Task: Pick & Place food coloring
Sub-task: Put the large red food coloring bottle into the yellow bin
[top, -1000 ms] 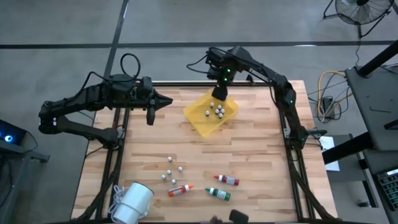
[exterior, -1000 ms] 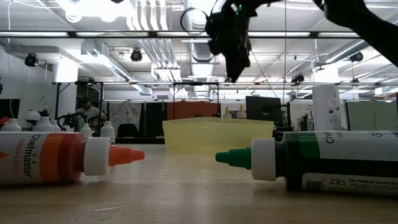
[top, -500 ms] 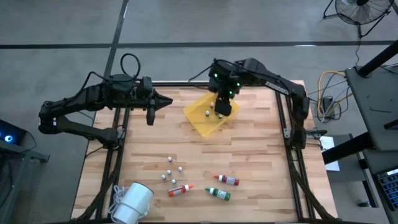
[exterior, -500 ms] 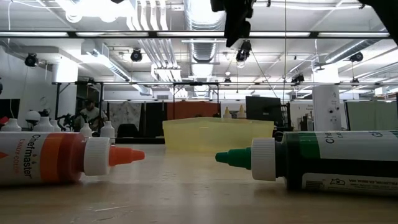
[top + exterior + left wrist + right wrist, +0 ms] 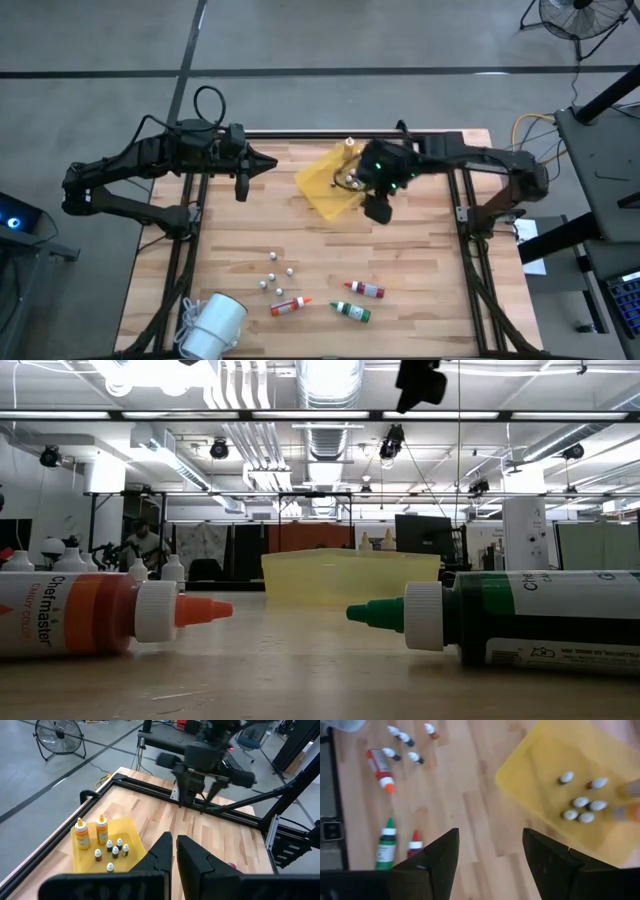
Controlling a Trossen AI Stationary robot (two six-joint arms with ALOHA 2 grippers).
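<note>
Item: food coloring bottles, three on the bare surface (image 5: 420, 250), lying on their sides well away from the yellow tray (image 5: 318, 190), toward the near edge: the orange-capped bottle (image 5: 289, 305), the red-capped bottle (image 5: 366, 289) and the green-capped bottle (image 5: 351, 311), the last two just beside each other and the orange one near them on the side of the white cup (image 5: 213, 326). Smaller dropper bottles (image 5: 274, 271) lie scattered between these and the tray; more small bottles and two taller yellow-orange ones (image 5: 90, 832) stand inside the tray. Right claw (image 5: 379, 208): fingers apart, nothing between them, hanging above the surface at the tray's edge that faces the three bottles, well apart from them. Left claw (image 5: 268, 163): fingers together, empty, parked off the tray's opposite side. Step in hand, as judged: reaching for the next bottle (the red-capped one lies closest to the tray). To do it well, carry the right claw away from the tray until it is over one bottle only, turn the wrist so the fingers straddle the body across its length, descend low enough to take the round barrel at its middle, and close without nudging the green neighbour.
</note>
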